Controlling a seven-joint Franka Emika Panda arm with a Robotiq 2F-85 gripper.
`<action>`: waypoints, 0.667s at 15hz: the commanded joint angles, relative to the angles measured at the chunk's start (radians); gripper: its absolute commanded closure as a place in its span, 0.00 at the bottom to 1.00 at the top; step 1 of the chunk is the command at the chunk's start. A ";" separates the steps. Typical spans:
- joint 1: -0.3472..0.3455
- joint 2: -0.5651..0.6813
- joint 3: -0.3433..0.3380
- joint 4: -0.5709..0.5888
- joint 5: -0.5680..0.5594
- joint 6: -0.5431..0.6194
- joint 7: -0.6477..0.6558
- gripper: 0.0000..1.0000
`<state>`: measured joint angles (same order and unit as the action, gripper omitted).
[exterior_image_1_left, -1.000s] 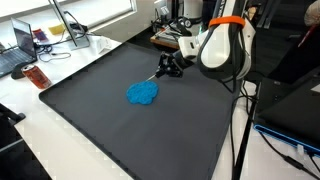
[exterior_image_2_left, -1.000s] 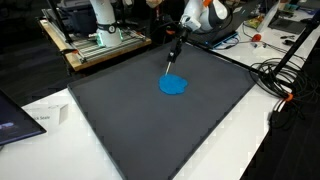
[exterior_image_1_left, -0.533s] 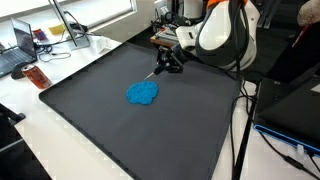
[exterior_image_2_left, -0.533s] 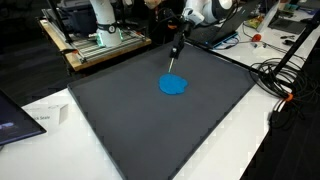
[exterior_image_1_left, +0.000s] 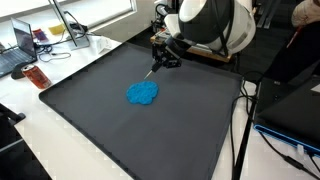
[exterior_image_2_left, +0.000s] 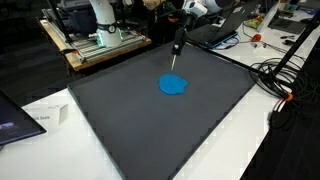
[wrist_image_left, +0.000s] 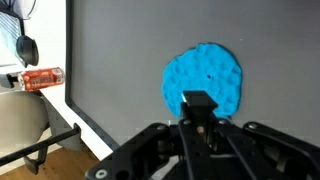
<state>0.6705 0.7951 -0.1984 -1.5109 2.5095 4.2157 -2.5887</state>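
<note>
In both exterior views my pincer (exterior_image_1_left: 164, 58) is clenched on a thin stick (exterior_image_1_left: 154, 71), its tip clear of the blue blob (exterior_image_1_left: 143, 93) lying mid-mat (exterior_image_1_left: 100, 125). Wrist view: blob (wrist_image_left: 205, 70) just ahead. I reckon I'm poised to poke it; next calls for a gentle descent.

Your gripper (wrist_image_left: 198, 104) is black; on the plain dark grey mat (exterior_image_1_left: 120, 130) lies a bright blue blob (exterior_image_1_left: 143, 93), beside the mat a red can (wrist_image_left: 42, 76).
</note>
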 joint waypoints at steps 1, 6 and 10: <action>-0.120 -0.047 0.104 0.018 0.000 0.018 -0.082 0.97; -0.313 -0.056 0.273 0.067 -0.001 0.023 -0.151 0.97; -0.492 -0.053 0.437 0.062 -0.018 0.023 -0.159 0.97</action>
<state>0.3043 0.7487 0.1158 -1.4538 2.5071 4.2152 -2.7050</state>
